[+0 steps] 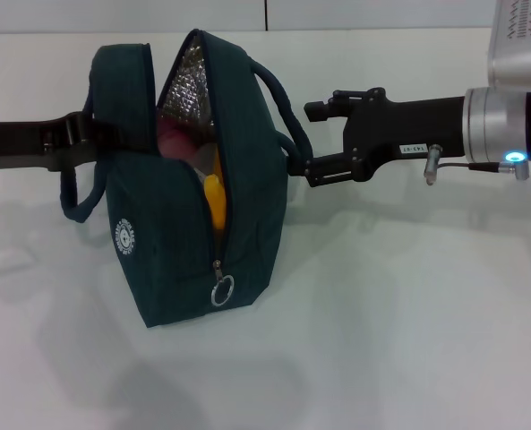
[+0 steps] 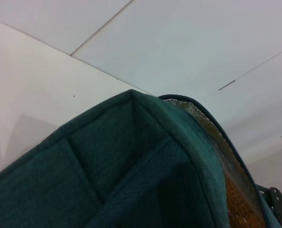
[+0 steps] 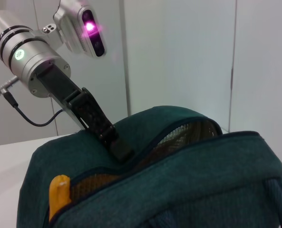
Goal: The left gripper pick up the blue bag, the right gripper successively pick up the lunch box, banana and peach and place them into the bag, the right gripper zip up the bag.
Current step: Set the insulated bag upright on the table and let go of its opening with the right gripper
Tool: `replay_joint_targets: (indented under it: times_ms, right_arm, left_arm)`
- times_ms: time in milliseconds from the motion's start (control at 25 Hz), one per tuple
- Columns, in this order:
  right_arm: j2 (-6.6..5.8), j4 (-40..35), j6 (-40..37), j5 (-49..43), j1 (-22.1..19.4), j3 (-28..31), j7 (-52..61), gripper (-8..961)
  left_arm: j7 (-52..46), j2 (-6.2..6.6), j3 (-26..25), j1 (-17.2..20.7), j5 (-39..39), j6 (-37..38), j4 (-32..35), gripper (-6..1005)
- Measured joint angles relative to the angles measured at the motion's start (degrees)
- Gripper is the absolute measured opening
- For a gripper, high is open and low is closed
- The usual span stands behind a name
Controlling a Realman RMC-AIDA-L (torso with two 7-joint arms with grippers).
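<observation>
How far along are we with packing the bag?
Packing looks nearly or fully done: the banana and something pink, probably the peach, show inside the bag; the lunch box isn't visible. The left gripper holds the bag's left side at the opening. The right gripper sits beside the bag's right side. Left to do: the zipper gapes, its pull low, so zip up.

Setting reads as a lab or robot test cell: bare white tabletop (image 1: 408, 313) under both arms, plain white panelled walls (image 3: 179, 57) with thin seams behind them, no household or shop furnishings near either gripper.
</observation>
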Motion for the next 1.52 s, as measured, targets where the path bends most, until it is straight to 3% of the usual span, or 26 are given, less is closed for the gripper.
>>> replay_joint_targets:
  times_ms: [360,800,1160,1520]
  right_arm:
    - [0.00,-0.3,0.4,0.3,0.1,-0.1,0.0,752]
    - [0.16,-0.5,0.1,2.0,0.3,-0.8,-0.1,338]
    - [0.17,-0.5,0.3,2.1,1.1,-2.4,-1.2,306]
    - [0.17,-0.6,0.4,2.3,1.1,-2.2,-1.5,131]
  left_arm:
    - [0.7,-0.21,0.0,0.2,0.0,0.0,0.0,36]
    - [1.2,-0.34,0.0,0.1,0.0,0.0,-0.1,38]
    - [1.2,-0.34,0.0,0.1,0.0,0.0,-0.1,38]
    - [1.3,-0.34,0.0,0.2,0.0,0.0,-0.1,39]
